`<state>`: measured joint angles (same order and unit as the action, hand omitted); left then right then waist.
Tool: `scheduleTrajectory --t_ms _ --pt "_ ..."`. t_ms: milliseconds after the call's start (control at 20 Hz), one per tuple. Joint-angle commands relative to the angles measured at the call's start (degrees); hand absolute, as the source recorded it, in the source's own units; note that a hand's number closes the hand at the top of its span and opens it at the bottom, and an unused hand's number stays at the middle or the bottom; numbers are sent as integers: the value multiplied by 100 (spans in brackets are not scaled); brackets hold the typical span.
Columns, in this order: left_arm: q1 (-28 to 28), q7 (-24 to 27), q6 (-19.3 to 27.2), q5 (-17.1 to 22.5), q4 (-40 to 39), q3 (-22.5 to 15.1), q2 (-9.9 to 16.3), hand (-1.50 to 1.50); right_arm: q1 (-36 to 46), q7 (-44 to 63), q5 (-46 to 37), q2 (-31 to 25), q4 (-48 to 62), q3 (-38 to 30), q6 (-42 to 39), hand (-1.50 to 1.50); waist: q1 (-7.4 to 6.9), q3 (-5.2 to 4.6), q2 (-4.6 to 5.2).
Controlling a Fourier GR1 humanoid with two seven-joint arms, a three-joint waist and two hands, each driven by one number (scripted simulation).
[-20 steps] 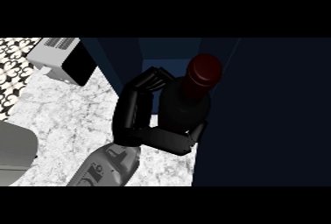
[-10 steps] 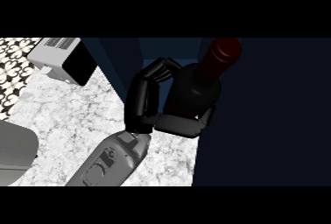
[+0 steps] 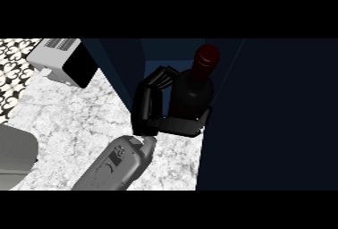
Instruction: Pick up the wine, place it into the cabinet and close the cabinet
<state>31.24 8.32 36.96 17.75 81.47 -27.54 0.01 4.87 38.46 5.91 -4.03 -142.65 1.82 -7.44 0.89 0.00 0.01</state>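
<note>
One wine bottle [image 3: 192,91], dark glass w/ deep red cap, stands about upright just inside the dark blue cabinet [image 3: 271,112] opening, above the marble counter [image 3: 73,120] edge. One hand [image 3: 150,105] shows, which side I can't tell: fingers curled round the bottle's left side, thumb wrapped across its near side, grey forearm coming up from lower left. Cabinet walls sit close on both sides of bottle & hand, so little room there; more free counter to the left, w/ a grey toaster [image 3: 65,62] well apart at upper left.
</note>
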Motion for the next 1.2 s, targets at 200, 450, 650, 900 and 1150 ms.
scheduleTrajectory --t_ms 200,450,650,900,1150 --pt "99 312 320 -272 -591 -283 -1 150 -72 43 349 51 -334 -41 51 -150 -22 3 -4" --pt "-86 934 -228 -219 -1254 117 -1 150 433 331 339 52 -361 -90 269 -150 -45 -3 4" --pt "-112 1194 -181 -235 -1272 129 -1 150 38 147 45 165 -461 238 188 -150 -45 -2 -3" --pt "142 1489 -314 114 -1751 516 -1 150 -534 -23 441 77 -745 54 -107 -150 -19 0 -4" --pt "336 1218 -340 111 -1708 772 114 150 -243 -144 75 212 -397 254 15 -150 -67 0 -10"
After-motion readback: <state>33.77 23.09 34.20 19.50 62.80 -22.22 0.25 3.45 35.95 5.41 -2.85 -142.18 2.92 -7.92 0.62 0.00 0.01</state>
